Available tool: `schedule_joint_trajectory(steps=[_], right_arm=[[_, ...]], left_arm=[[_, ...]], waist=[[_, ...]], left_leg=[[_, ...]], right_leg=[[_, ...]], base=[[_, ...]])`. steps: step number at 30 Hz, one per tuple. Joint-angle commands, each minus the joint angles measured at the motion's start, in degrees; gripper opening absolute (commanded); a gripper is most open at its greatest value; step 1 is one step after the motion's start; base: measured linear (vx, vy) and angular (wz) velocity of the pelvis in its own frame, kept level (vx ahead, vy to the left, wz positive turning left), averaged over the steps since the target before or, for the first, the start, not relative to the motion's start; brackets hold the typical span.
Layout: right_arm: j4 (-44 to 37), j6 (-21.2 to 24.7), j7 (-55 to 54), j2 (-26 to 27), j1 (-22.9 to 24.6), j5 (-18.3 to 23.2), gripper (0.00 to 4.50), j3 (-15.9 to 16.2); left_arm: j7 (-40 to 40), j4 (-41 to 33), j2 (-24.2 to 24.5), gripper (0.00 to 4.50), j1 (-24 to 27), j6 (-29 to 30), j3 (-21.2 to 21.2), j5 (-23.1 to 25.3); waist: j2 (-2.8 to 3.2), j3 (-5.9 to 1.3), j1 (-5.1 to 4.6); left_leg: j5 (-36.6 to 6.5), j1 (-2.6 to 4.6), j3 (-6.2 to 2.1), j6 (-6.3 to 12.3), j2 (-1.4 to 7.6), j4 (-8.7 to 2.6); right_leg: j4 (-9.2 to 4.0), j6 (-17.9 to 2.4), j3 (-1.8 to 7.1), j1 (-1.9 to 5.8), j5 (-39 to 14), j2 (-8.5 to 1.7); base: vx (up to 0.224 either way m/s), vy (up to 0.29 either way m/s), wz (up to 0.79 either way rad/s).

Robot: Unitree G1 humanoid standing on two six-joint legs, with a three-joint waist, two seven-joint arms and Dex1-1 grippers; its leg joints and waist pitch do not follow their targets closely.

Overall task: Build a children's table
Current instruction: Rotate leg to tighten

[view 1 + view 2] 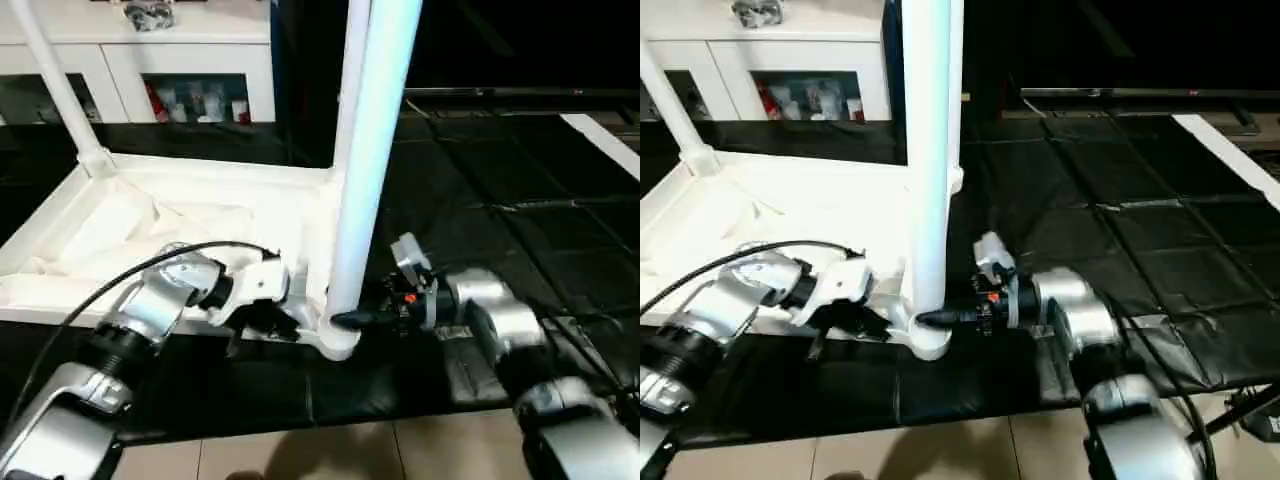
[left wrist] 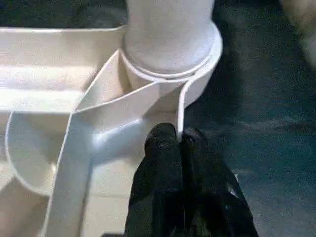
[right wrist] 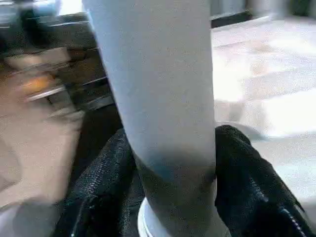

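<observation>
A white tapered leg (image 3: 158,98) is clasped low down between the two black fingers (image 3: 103,187) of the right pincer (image 3: 173,182), one finger pressed to each side. A white socket rim (image 3: 148,224) is glimpsed just beneath the leg.

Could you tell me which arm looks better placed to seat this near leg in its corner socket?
Right, probably: the right gripper already straddles the near leg, while the left gripper is shut at the corner socket wall.

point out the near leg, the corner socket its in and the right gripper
near leg (image 1: 365,160), left eye view, on the middle of the tube
corner socket (image 2: 200,81), left wrist view, on its round rim
right gripper (image 3: 173,197), right wrist view, between its fingertips
</observation>
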Motion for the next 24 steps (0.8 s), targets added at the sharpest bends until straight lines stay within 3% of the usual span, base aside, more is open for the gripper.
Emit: schedule_joint_trajectory(steps=[1,2,3,5,6,8,13,16,20,22,24], right_arm=[[0.8,0.8,-2.6,1.5,0.5,-0.9,2.01,1.2],[1.9,0.6,-11.0,3.7,1.2,-1.9,1.99,-0.2],[2.3,0.7,-14.2,4.7,1.4,-2.1,1.97,-0.8],[2.7,1.9,-17.9,6.3,1.4,-2.0,1.94,-1.7],[3.0,2.8,-20.1,7.2,1.4,-1.9,1.94,-2.4],[4.6,4.3,-27.6,10.4,0.2,-1.5,1.93,-4.4],[11.0,4.0,-44.0,15.1,-4.5,-0.6,1.93,-8.6],[13.5,3.2,-49.5,15.9,-6.4,-2.2,1.93,-9.2],[12.9,0.5,-48.5,15.7,-6.0,-5.4,1.93,-7.2],[12.0,-1.0,-47.2,14.9,-5.1,-6.2,2.49,-7.1],[11.9,-2.3,-45.6,13.7,-4.4,-5.9,2.65,-7.4]], left_arm=[[3.5,0.5,-2.4,0.0,-0.2,1.3,-0.5,0.0],[7.8,2.1,-4.8,0.0,-1.8,3.5,1.0,-0.3],[9.7,2.9,-5.8,0.0,-2.5,4.5,1.6,-0.4],[12.2,3.8,-7.1,0.0,-3.4,5.9,2.3,-0.4],[13.8,4.3,-8.0,0.0,-3.9,6.8,2.8,-0.4],[19.3,6.3,-10.6,0.0,-5.6,8.9,4.7,-0.4],[25.4,8.4,-13.8,0.0,-7.8,10.6,6.0,0.2],[25.9,8.8,-13.9,0.0,-8.2,10.1,5.5,1.1],[23.3,7.9,-12.8,0.0,-7.4,8.1,4.7,1.2],[20.8,6.8,-11.9,0.0,-6.4,7.0,4.2,1.0],[19.7,6.3,-11.1,0.0,-5.7,7.2,4.0,0.8]], waist=[[-0.07,-3.11,-0.28],[0.36,-2.95,-0.44],[0.17,-2.98,-0.56],[0.2,-3.1,-1.08],[0.04,-3.1,-1.55],[0.29,-3.08,-2.09],[0.28,-3.35,-3.0],[0.38,-3.59,-3.2],[0.35,-3.96,-3.02],[0.27,-3.97,-2.98],[0.22,-4.06,-3.0]], left_leg=[[-15.6,0.25,-0.05,0.14,1.35,-4.01],[-15.8,0.24,-0.08,0.2,1.38,-4.12],[-16.0,0.42,-0.16,-0.21,1.36,-4.13],[-16.0,0.03,-0.34,-0.6,1.19,-4.27],[-15.9,-0.09,-0.38,-0.43,1.11,-4.27],[-16.0,-0.1,-0.31,-0.38,1.09,-4.22],[-14.4,-0.51,-0.45,-0.35,0.87,-4.14],[-12.4,-0.54,-0.31,0.13,0.87,-3.99],[-7.6,-0.71,-0.02,1.95,0.83,-3.54],[-6.3,-0.75,0.04,2.7,0.87,-3.48],[-5.6,-0.73,0.18,3.48,0.85,-3.32]], right_leg=[[-5.95,-9.0,3.18,2.58,-22.8,-4.13],[-6.45,-7.6,3.36,2.24,-25.2,-4.11],[-6.52,-7.4,3.39,2.07,-25.3,-4.09],[-6.4,-7.3,3.26,2.3,-24.9,-3.98],[-6.36,-7.4,3.26,2.36,-24.1,-3.9],[-6.28,-8.1,3.36,2.17,-22.4,-3.74],[-6.07,-8.8,3.35,2.43,-20.3,-3.77],[-5.6,-10.1,3.57,2.4,-14.5,-3.58],[-4.52,-12.6,3.65,2.79,-4.2,-3.33],[-4.23,-13.3,3.62,2.88,-1.3,-3.34],[-4.11,-13.9,3.71,2.95,0.2,-3.36]], base=[[-0.06,-0.007,-0.05],[0.0,0.0,0.0],[0.0,0.0,0.0],[0.0,0.0,0.0],[0.0,0.0,0.0],[0.0,0.0,0.0],[0.0,0.0,0.0],[0.0,0.0,0.0],[0.0,0.0,0.0],[0.0,0.0,0.0],[0.0,0.0,0.0]])
